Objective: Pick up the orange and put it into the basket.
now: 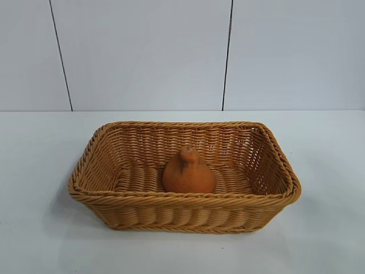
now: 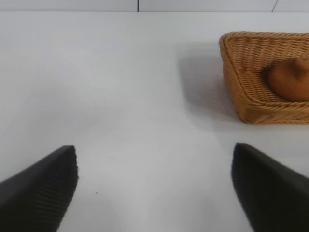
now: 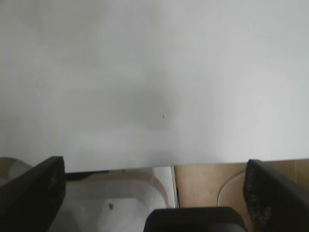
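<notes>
Resting inside the basket (image 1: 183,200), the orange (image 1: 189,171) sits on the woven floor at the centre of the exterior frame, close to the near wall, its knobbly neck pointing up. The basket stands on the white bench (image 1: 45,228), in the middle of the frame, with a pale panelled wall (image 1: 142,51) behind it. Neither arm appears in the exterior view.

In the left wrist view, the left gripper (image 2: 154,188) has its two dark fingers (image 2: 38,198) spread wide apart at the lower corners of the frame, with bare bench between them and nothing held. The basket (image 2: 241,82) lies at the upper right of that frame, well apart from the fingers, with the orange (image 2: 289,79) visible inside it.

In the right wrist view, the right gripper (image 3: 154,193) is likewise spread wide and empty, its fingers (image 3: 34,193) at the lower corners of the frame. Bench surface fills the upper part; below its edge a tan floor (image 3: 203,183) shows.
</notes>
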`<act>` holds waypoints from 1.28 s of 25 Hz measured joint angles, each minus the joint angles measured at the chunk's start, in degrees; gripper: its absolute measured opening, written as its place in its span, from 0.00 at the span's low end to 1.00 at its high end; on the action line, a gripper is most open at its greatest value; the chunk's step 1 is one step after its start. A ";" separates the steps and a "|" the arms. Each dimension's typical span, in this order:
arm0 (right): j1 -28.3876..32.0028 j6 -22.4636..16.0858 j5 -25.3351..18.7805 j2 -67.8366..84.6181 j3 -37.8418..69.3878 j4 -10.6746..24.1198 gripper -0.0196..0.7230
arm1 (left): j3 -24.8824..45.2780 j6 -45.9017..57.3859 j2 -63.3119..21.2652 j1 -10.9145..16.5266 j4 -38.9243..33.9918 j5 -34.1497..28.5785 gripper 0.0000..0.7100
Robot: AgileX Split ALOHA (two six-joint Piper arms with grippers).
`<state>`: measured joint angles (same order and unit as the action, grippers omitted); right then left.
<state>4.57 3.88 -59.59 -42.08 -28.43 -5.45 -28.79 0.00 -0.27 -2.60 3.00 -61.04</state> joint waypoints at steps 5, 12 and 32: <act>0.00 0.06 0.98 15.54 0.06 0.00 0.96 | 0.00 0.00 0.00 0.00 -0.12 0.00 0.87; -0.52 0.05 0.98 29.63 0.16 0.17 0.96 | 0.00 0.00 0.00 0.00 -0.12 0.00 0.87; -5.31 -0.53 0.90 42.42 0.50 1.50 0.96 | 0.00 0.00 0.00 0.00 -0.12 0.00 0.87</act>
<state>-0.74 3.35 -58.69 0.34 -27.93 -3.95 -28.79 0.00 -0.27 -2.60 2.88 -61.04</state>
